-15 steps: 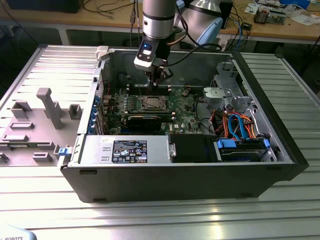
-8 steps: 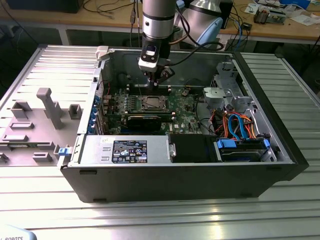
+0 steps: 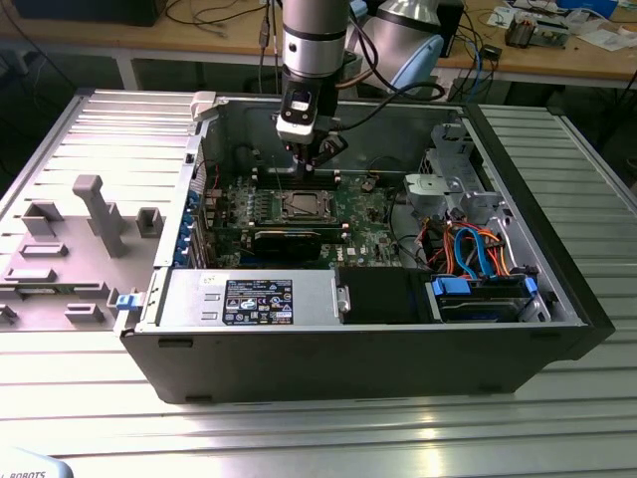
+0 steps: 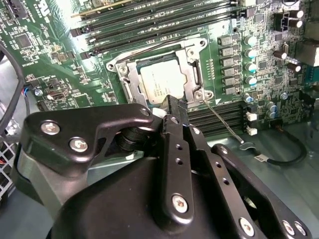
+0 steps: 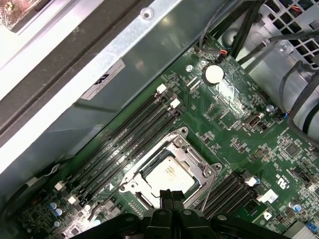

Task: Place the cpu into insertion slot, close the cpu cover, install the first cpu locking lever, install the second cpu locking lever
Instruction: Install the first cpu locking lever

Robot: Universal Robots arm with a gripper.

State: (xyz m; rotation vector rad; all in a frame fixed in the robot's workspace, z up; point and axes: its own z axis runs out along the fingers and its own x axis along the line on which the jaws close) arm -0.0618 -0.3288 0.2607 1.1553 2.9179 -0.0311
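The cpu (image 4: 160,82) lies flat in the insertion slot (image 3: 302,206), its silver-grey top showing in both wrist views, cpu (image 5: 169,174). The cpu cover (image 4: 193,74), a silver frame plate, lies down around the chip, cover (image 5: 197,159). One thin wire locking lever (image 4: 224,124) sticks out sideways from the socket corner, unlatched, lever (image 5: 207,189). A second wire lever (image 4: 149,47) runs along the socket's other side. My gripper (image 4: 174,103) hangs just above the socket's edge, shut with nothing in it, gripper (image 3: 304,171), gripper (image 5: 168,193).
The open computer case (image 3: 557,319) lies on a ribbed metal table. Long black memory slots (image 5: 129,134) flank the socket. A black card (image 3: 289,242), a power supply (image 3: 249,299) and a drive cage with blue and orange cables (image 3: 478,254) stand nearby. A grey fixture (image 3: 95,214) is at the exterior view's left.
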